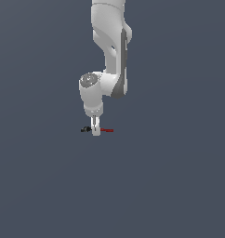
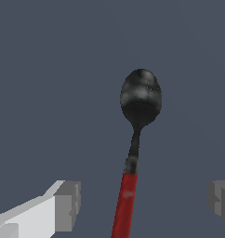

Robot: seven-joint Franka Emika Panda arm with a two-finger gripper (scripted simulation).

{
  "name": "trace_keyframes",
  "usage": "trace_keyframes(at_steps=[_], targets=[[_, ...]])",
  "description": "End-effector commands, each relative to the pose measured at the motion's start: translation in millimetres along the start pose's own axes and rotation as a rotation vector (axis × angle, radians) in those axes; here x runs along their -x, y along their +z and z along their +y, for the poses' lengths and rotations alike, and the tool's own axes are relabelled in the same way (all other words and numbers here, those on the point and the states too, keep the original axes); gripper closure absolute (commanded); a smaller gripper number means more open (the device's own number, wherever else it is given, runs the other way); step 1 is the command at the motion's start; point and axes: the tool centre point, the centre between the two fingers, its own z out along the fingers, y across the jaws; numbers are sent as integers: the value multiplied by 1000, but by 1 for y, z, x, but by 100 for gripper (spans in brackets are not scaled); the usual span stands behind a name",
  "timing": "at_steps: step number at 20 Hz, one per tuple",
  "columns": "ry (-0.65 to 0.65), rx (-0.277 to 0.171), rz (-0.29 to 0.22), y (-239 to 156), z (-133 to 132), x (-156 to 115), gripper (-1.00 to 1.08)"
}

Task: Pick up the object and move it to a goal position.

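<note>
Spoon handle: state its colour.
Red, on the black-bowled spoon's handle; clearest in the wrist view.

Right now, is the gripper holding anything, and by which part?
Nothing held. The gripper is open, its fingers apart on either side of the spoon's red handle.

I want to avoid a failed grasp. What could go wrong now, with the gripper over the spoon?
1. The spoon is thin, and the gripper is open with wide gaps beside the red handle, so the fingers may push or roll it while closing.
2. The grasp seems to sit on the handle, away from the black bowl, so the spoon might tilt when lifted.
</note>
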Motion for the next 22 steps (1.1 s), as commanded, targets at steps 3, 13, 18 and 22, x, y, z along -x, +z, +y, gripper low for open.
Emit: trace_keyframes(at_steps=[3, 13, 18, 22], targets=[[52, -2, 3, 3, 3, -3, -92], [61, -2, 4, 10, 4, -3, -92], [64, -2, 4, 31, 5, -3, -92], [66, -2, 4, 47, 5, -3, -92]])
